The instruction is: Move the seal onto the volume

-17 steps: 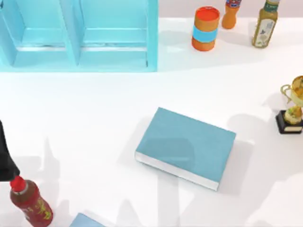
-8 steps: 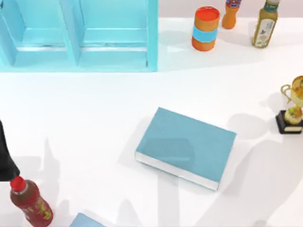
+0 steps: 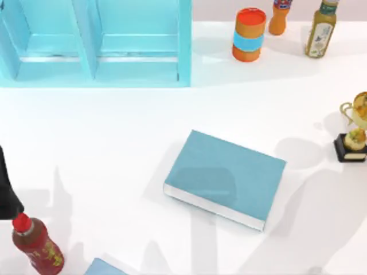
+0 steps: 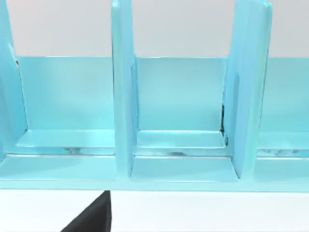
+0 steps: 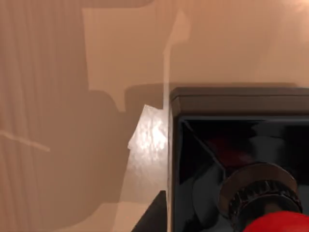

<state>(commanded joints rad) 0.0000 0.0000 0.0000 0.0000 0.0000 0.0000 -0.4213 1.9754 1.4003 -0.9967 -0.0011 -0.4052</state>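
The volume [image 3: 225, 177], a flat teal-blue book with white page edges, lies at an angle in the middle of the table. In the right wrist view the seal [image 5: 231, 145] is very close to the camera, showing its black square block and, at the corner, part of its glossy red knob [image 5: 282, 223]. The backdrop behind it is brownish. My left arm [image 3: 7, 192] is a dark shape at the table's left edge, beside a red-capped bottle.
A light-blue shelf unit [image 3: 97, 46] fills the back left. An orange can [image 3: 249, 34] and two bottles [image 3: 320, 30] stand at the back right. A gold trophy [image 3: 354, 134] is at the right edge, a red-capped dark bottle [image 3: 35, 243] at the front left, and a blue corner [image 3: 106, 268] at the front edge.
The arm shadows on the table's right front have shifted and narrowed. The book, the bottle and my left arm have stayed where they were.
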